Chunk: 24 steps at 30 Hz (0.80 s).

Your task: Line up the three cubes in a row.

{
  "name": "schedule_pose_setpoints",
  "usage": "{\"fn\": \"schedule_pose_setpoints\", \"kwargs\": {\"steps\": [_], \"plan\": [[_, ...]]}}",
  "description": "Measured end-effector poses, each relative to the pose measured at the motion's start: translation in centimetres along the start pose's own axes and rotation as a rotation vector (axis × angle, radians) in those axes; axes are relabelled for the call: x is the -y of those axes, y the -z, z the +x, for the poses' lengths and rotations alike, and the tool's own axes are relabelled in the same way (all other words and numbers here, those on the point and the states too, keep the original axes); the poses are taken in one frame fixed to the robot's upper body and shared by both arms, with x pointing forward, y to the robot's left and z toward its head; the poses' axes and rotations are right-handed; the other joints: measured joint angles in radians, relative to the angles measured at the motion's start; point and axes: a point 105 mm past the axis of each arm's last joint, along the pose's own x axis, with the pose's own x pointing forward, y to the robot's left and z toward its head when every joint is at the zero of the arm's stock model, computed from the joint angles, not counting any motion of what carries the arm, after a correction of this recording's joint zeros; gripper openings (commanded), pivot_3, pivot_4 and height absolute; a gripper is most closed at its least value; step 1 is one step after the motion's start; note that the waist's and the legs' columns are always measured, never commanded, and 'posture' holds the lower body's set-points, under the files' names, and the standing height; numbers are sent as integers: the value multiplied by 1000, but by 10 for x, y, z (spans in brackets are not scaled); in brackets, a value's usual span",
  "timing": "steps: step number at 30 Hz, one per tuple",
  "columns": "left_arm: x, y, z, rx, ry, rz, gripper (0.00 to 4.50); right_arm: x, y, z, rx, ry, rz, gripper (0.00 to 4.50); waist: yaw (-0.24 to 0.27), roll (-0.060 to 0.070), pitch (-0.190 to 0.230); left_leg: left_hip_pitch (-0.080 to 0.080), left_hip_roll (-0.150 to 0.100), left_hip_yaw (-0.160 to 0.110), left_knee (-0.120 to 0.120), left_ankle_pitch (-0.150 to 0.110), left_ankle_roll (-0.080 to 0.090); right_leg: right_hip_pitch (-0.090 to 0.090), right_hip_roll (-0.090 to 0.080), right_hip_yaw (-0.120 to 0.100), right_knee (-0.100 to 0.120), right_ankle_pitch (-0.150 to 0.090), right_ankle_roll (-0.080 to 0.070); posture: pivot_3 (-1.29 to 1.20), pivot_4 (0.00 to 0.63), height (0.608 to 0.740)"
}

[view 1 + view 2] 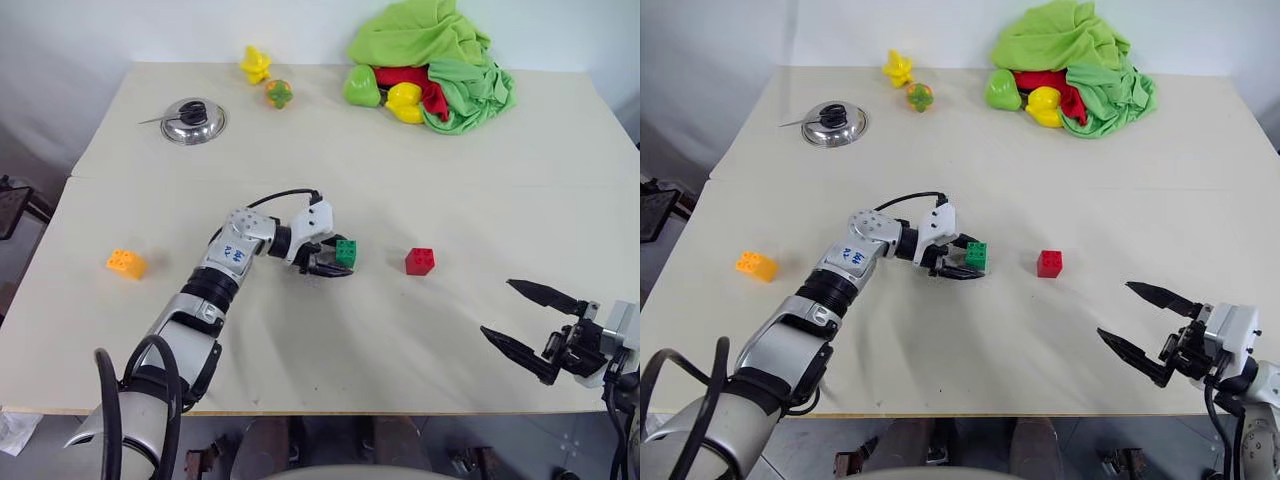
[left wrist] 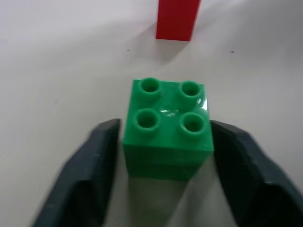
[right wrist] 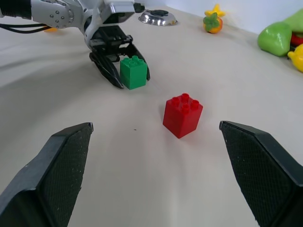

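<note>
The robot's left arm (image 1: 215,275) is built of silver-grey metal segments with black ring joints, and a small blue marking sits on a white patch on its forearm. A black cable (image 1: 285,195) loops over a white wrist housing (image 1: 312,228) that leads to the left gripper (image 1: 335,262) with two black tapered fingers. Thick black cables (image 1: 135,390) curve near the shoulder. The right gripper (image 1: 520,320) has two pointed black fingers on a white and grey wrist block (image 1: 610,335).
</note>
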Motion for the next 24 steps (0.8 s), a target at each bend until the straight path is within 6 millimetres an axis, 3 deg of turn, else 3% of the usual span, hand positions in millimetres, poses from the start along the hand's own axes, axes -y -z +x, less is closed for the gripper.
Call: {"fn": "schedule_pose_setpoints", "kwargs": {"steps": [2,3,6,9,15,20,24], "plan": [[-1,-7,-7,38,5,23,4481,0,-1,4,11,-14,-1,4500,0,0,0,0,0,0,0,0,0,0,0,0,0,0,0,0,150,740],[-1,-11,-13,63,-3,37,4481,2,-3,8,23,-22,-3,4500,-2,0,0,0,1,0,0,0,0,0,0,0,0,0,0,0,150,740],[-4,-29,-44,171,-55,108,4481,3,-11,23,66,-55,6,4500,-13,0,0,0,3,-1,0,0,-1,0,0,0,2,0,-1,0,150,740],[13,-37,-93,332,-140,145,4481,-1,-20,44,113,-127,33,4500,-31,2,-1,1,7,-1,0,0,-1,0,0,0,3,-1,-2,0,150,740],[66,12,-167,290,-490,11,4481,-16,-32,71,170,-265,63,4500,-28,0,0,1,8,-2,1,0,-2,0,0,0,3,-1,-3,0,150,740],[109,37,-222,235,-889,-51,4481,-20,-40,84,204,-347,42,4500,-22,0,0,2,4,-5,1,-1,0,2,-7,-1,3,-1,-3,0,150,740],[156,63,-249,184,-1171,-148,4481,-24,-37,90,212,-385,46,4500,-25,0,0,2,1,-5,1,-2,2,2,-11,-2,3,-1,-3,0,150,740]]}}
